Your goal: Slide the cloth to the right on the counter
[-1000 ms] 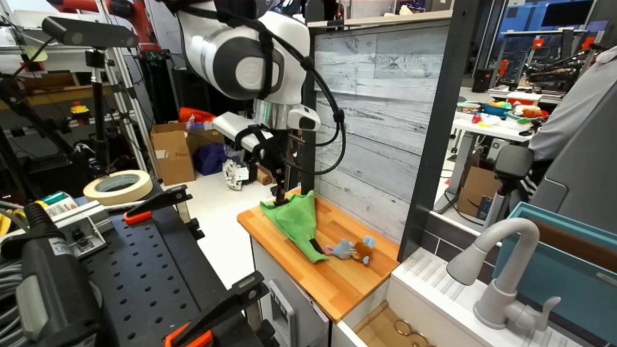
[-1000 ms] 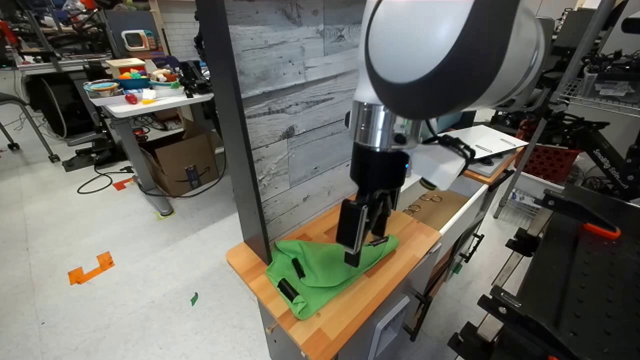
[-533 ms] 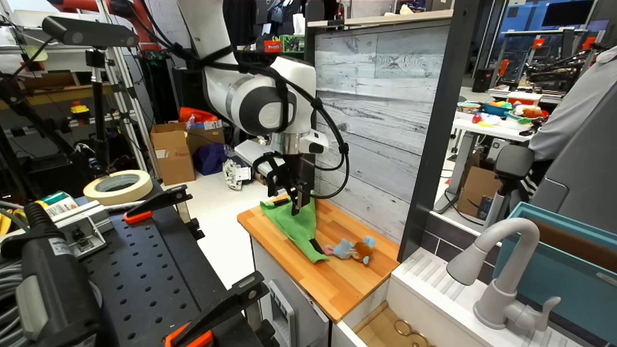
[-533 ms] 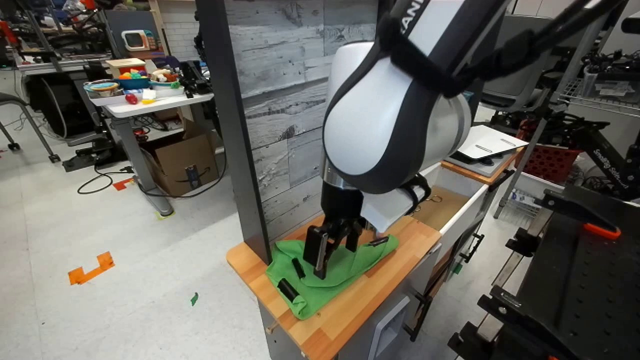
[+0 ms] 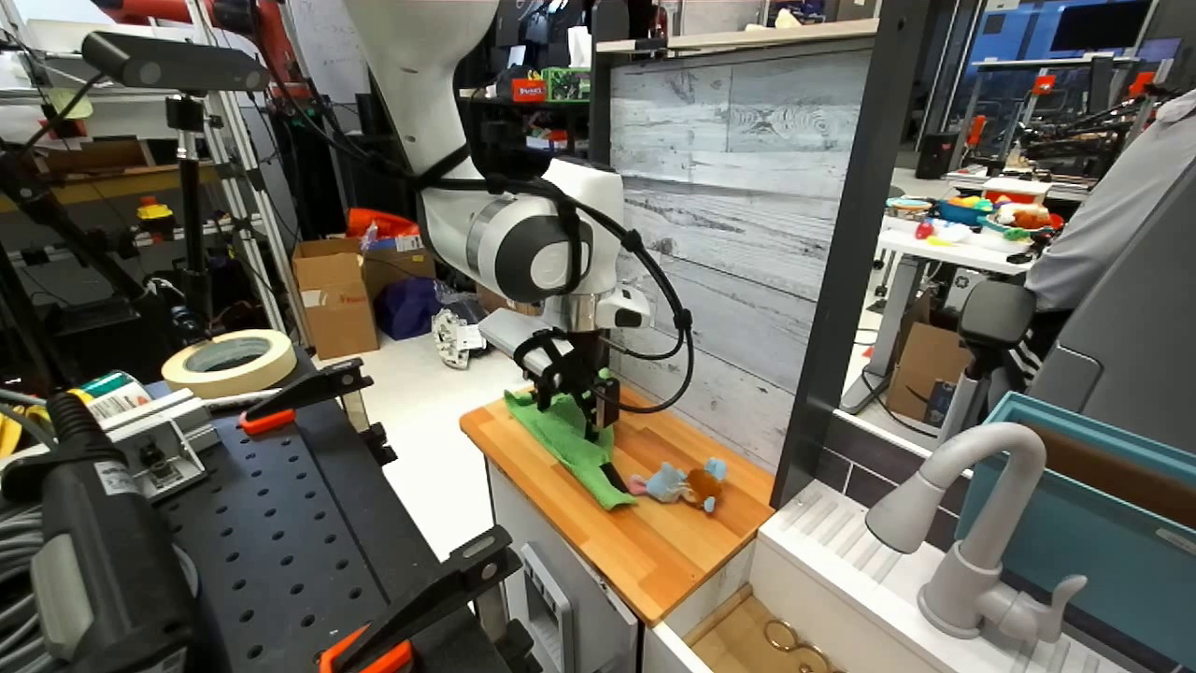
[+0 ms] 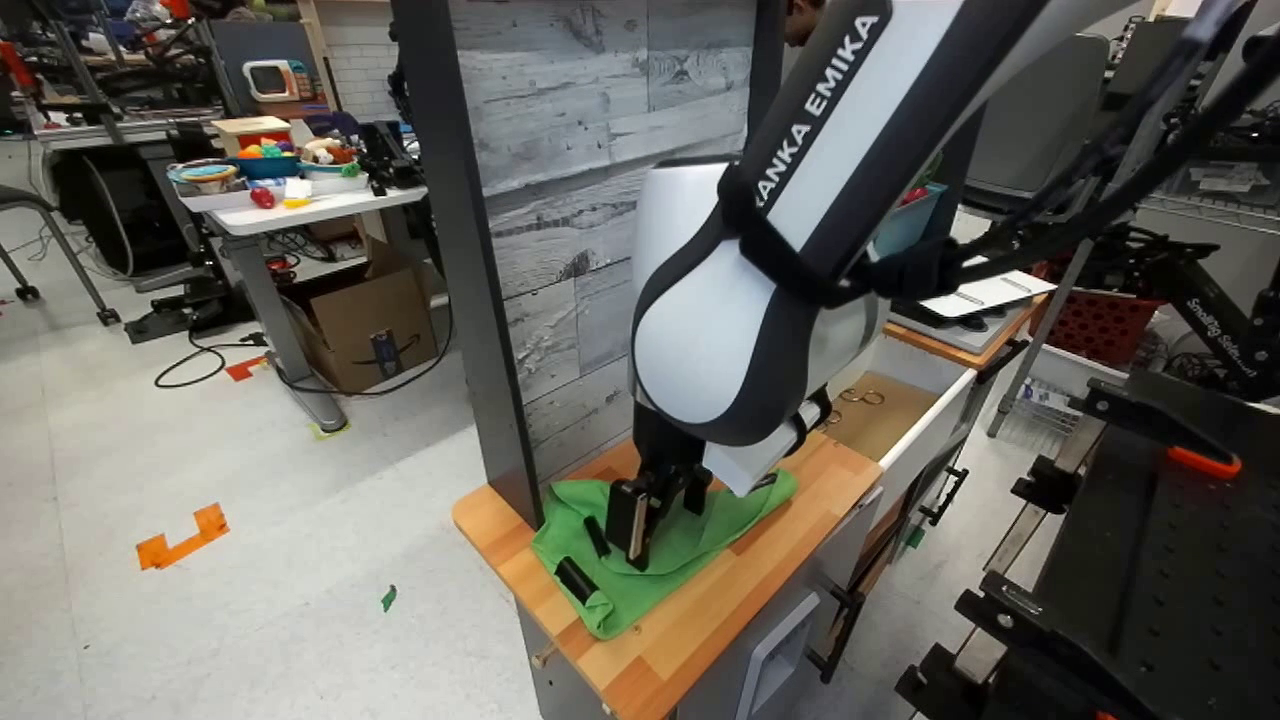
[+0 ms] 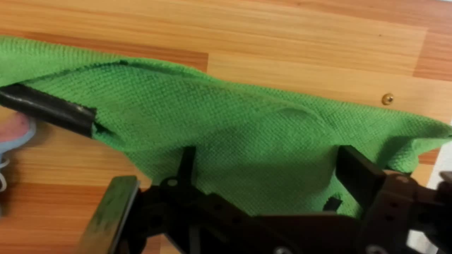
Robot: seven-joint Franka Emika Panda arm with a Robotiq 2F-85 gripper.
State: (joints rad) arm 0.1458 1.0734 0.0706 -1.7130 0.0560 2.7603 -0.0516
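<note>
The green cloth (image 5: 572, 453) has black patches and lies rumpled on the wooden counter (image 5: 668, 551). It also shows in an exterior view (image 6: 715, 535) and fills the middle of the wrist view (image 7: 226, 113). My gripper (image 5: 570, 417) points down over the cloth; it also shows in an exterior view (image 6: 667, 535). In the wrist view my gripper (image 7: 266, 151) is open, its two fingers wide apart with cloth visible between and below them. The fingertips are at or just above the cloth; I cannot tell whether they touch it. The arm hides part of the cloth.
A small blue and brown plush toy (image 5: 687, 484) lies beside the cloth's end. A grey wood panel (image 5: 729, 234) stands along the counter's back edge. An open drawer (image 6: 890, 405) adjoins the counter. A grey faucet (image 5: 990, 509) stands past it.
My gripper has come down and moved over the middle of the cloth, rightward in an exterior view and leftward in an exterior view. The cloth and toy have not visibly moved.
</note>
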